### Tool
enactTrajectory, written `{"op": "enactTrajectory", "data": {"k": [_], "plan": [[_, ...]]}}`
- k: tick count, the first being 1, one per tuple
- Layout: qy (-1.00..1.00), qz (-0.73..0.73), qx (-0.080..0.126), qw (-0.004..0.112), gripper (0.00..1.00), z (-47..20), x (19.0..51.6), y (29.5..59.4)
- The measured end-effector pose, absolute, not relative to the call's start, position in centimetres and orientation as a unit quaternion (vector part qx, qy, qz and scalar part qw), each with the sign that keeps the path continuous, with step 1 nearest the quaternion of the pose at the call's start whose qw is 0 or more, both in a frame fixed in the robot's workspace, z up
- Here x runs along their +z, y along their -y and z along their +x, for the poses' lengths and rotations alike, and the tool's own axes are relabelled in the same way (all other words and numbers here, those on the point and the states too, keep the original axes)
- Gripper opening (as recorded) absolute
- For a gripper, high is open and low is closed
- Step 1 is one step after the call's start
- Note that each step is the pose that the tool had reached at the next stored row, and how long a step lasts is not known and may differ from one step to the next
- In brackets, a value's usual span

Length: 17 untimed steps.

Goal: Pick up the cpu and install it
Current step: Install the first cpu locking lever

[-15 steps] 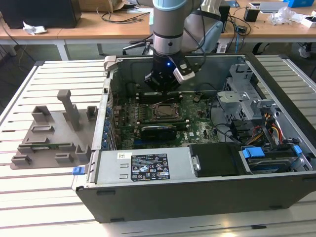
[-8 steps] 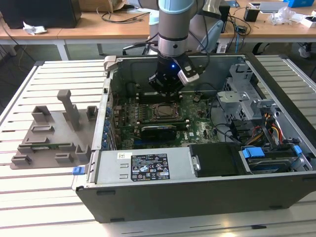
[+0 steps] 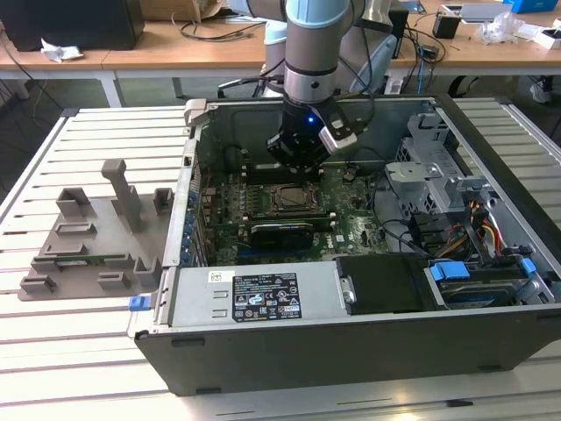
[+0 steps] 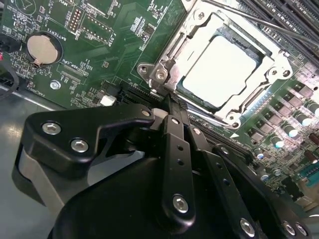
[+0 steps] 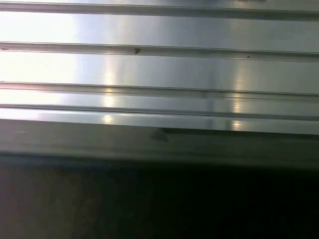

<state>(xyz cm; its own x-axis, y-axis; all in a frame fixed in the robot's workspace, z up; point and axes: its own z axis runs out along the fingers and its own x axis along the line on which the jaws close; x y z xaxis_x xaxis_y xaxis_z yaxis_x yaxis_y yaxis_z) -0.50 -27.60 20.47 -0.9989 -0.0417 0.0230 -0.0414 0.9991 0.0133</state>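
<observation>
- The slatted metal table carries an open PC case lying on its side, so you look straight down at the green motherboard.
- On the exterior view's left, the grey plastic tray with upright blocks sits on the table just beside the case.
- The arm reaches down into the case, and the gripper hangs just above the board, right next to the socket.
- The second wrist view has the black gripper fingers pressed together with nothing between them.
- The cpu is sitting flat inside the socket's metal frame, apart from the fingertips.
- There's a coin battery off to the side on the board.
</observation>
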Motion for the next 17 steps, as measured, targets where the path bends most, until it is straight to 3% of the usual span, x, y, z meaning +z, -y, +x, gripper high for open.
{"op": "enactTrajectory", "data": {"k": [17], "plan": [[1.0, 0.021, -0.014, 0.011, 0.11, -0.2, 20.62, 27.97]]}}
